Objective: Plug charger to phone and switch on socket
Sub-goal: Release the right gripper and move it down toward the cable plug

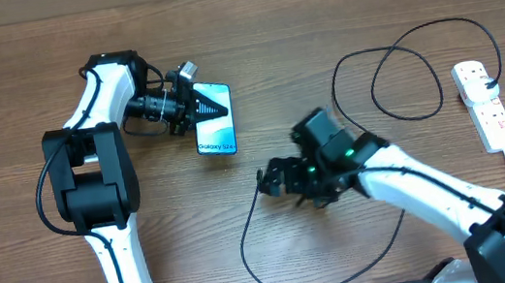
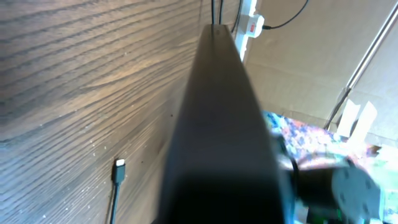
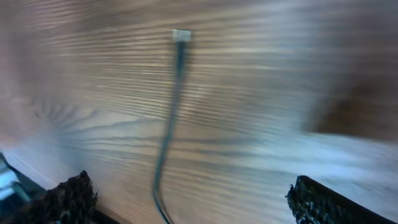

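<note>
Black charger tip (image 3: pixel 181 35) before right claw (image 3: pixel 194 194)

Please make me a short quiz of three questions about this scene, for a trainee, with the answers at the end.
1. Which arm's fingers hold the phone?
2. True or false: the charger's plug tip lies free on the table, not in the phone.
3. The right arm's fingers are:
A. open, near the plug tip
B. shut on the plug tip
C. shut on the phone

Key: 1. The left arm's fingers. 2. True. 3. A.
</note>
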### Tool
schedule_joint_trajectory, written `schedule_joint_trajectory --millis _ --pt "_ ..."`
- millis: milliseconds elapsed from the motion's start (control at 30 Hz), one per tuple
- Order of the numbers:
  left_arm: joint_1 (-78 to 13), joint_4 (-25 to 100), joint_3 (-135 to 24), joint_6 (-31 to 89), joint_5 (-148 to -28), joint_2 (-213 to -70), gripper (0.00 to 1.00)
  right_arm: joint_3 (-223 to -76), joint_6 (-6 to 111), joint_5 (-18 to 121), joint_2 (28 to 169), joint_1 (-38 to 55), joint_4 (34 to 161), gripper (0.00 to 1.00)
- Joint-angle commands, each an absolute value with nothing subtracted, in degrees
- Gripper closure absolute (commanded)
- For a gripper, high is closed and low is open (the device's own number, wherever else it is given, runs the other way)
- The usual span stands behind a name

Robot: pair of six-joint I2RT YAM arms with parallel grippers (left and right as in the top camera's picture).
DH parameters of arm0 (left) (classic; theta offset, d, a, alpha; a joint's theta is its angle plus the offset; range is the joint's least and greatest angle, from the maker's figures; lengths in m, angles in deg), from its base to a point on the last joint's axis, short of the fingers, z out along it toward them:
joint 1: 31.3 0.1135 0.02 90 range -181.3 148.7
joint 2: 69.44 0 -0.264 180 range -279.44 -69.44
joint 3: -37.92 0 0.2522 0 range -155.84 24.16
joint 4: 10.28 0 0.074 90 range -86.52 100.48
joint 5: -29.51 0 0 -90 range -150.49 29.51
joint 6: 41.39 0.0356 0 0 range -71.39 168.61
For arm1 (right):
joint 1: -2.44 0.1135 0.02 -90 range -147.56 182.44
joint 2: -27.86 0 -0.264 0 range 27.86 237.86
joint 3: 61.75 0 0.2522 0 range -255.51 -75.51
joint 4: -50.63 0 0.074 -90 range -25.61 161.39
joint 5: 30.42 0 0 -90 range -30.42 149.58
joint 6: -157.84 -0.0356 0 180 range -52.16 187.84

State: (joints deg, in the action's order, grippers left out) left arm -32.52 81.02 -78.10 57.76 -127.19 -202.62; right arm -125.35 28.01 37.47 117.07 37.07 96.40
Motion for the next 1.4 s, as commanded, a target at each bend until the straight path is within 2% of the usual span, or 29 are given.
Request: schedule_joint_trajectory --millis 0,433,1367 --pt "-30.94 81.04 -78.86 57.19 -128.04 -201.09 0.96 -126.86 27.64 40.07 116.48 40.83 93.21 0.00" --pt "-29.68 86.42 -78.84 59.36 -120.02 -201.09 0.96 -126.86 25.91 43.05 116.50 44.44 92.51 0.00" --pt "-30.33 86.86 -78.79 60.23 -119.91 -201.09 0.96 -126.86 25.91 43.05 116.50 44.44 92.51 0.00"
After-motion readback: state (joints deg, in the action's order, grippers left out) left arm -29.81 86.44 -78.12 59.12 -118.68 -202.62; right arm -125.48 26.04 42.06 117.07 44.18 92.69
